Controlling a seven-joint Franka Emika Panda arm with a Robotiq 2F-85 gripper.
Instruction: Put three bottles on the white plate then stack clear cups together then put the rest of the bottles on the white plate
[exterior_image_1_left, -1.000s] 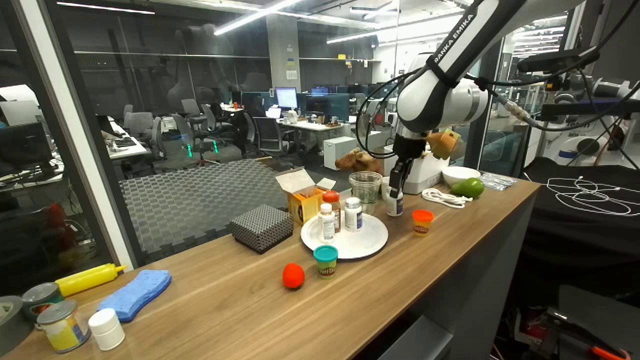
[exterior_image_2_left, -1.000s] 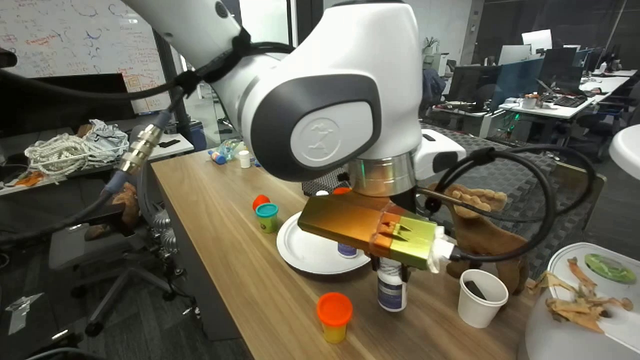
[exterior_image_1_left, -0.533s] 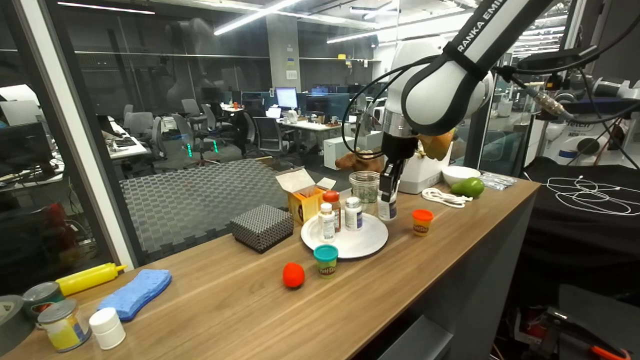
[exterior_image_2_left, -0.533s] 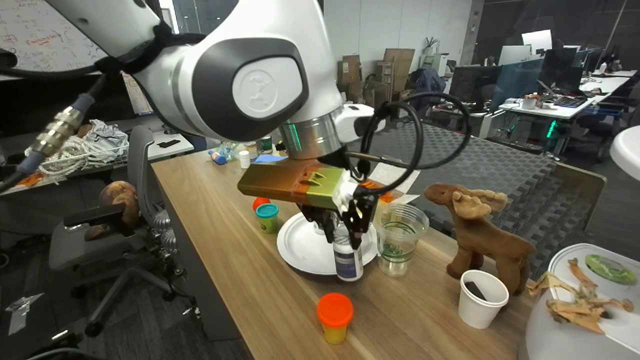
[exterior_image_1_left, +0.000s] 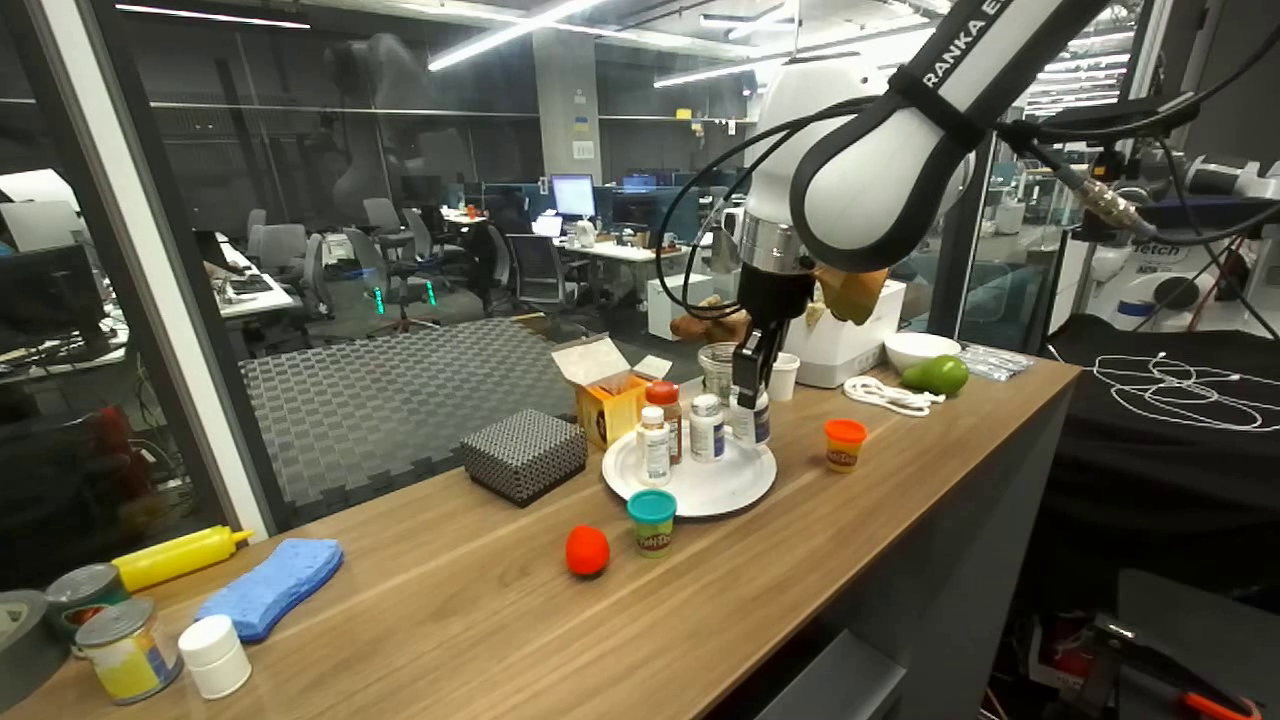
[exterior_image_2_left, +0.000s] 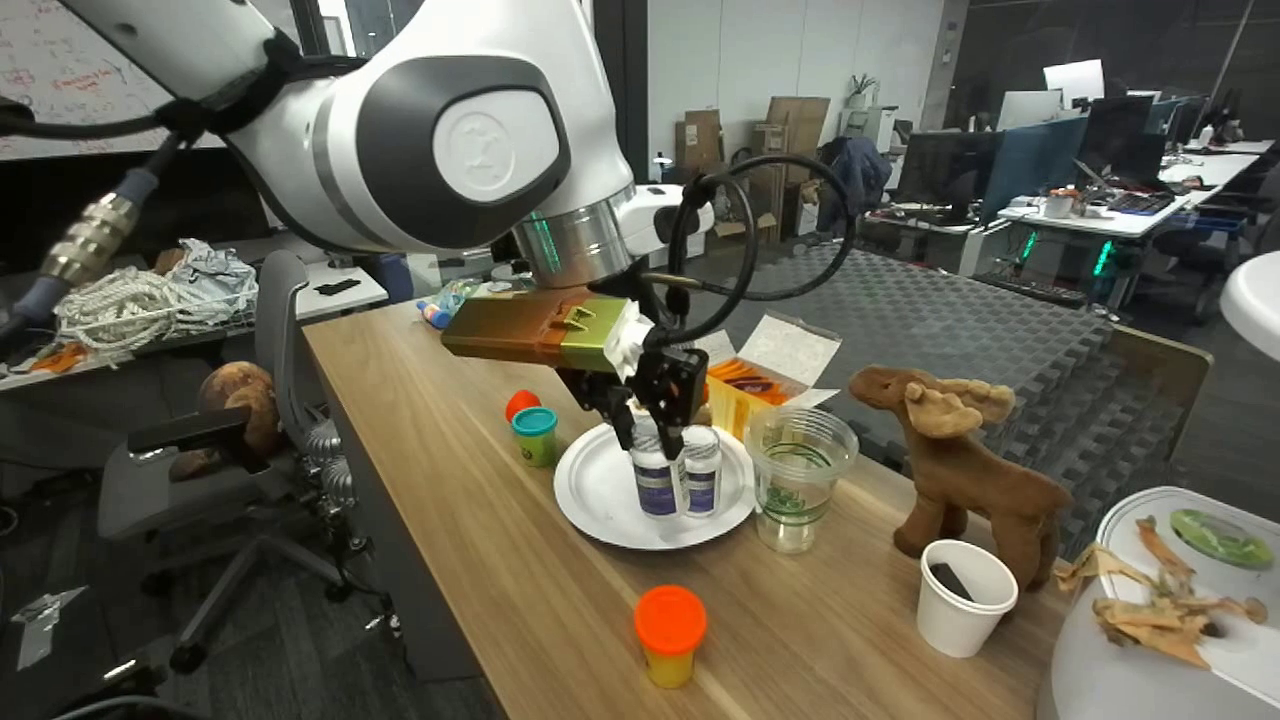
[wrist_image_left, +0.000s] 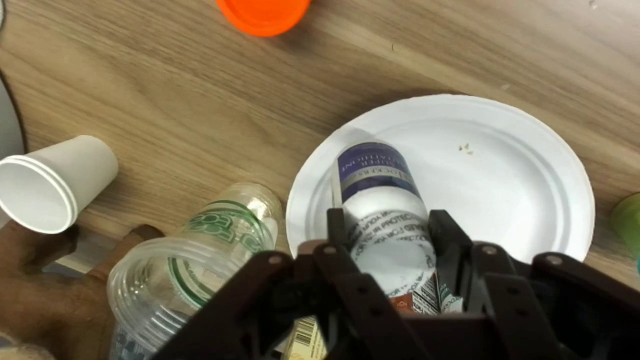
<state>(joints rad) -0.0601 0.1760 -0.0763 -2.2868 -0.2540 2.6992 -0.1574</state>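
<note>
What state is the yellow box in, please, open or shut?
Open: in both exterior views the yellow box has its flaps spread, and orange contents show inside.

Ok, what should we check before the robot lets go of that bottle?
1. Held bottle pinched near its top by the gripper: ok.
2. Held bottle over the white plate: ok.
3. Its bottom touching the plate: cannot tell.
4. Red-capped bottle, slim white bottle and nearest bottle upright on the plate: ok.
5. Gap to the nearest bottle: cannot tell; they look very close.
6. Clear cups stacked: probably ok; several rims show together.
</note>
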